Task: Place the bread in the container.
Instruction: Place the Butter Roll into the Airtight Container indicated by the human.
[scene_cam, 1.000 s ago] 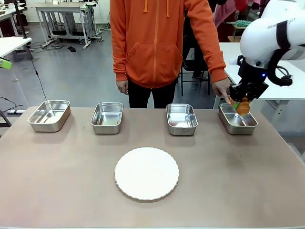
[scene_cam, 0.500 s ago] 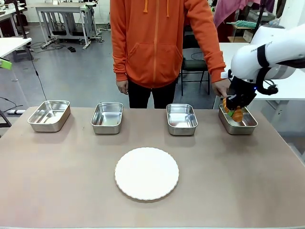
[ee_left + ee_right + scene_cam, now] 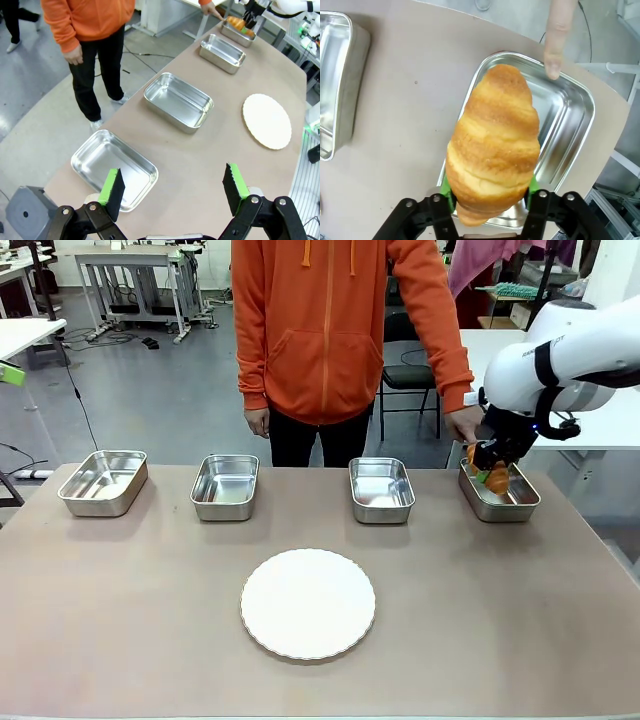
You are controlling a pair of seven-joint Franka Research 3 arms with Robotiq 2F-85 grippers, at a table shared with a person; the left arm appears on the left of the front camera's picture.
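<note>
R gripper (image 3: 490, 196) grasps bread (image 3: 493, 140) over container (image 3: 499, 492) at table's 2 o'clock. Placing step; next: lower, let go.

four pans (image 3: 103, 481), one plate (image 3: 308, 603), one croissant (image 3: 492, 140)

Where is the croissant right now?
The croissant sits between the right gripper's green pads, over the rightmost steel pan in the front view, where a person's finger touches the pan's rim.
</note>
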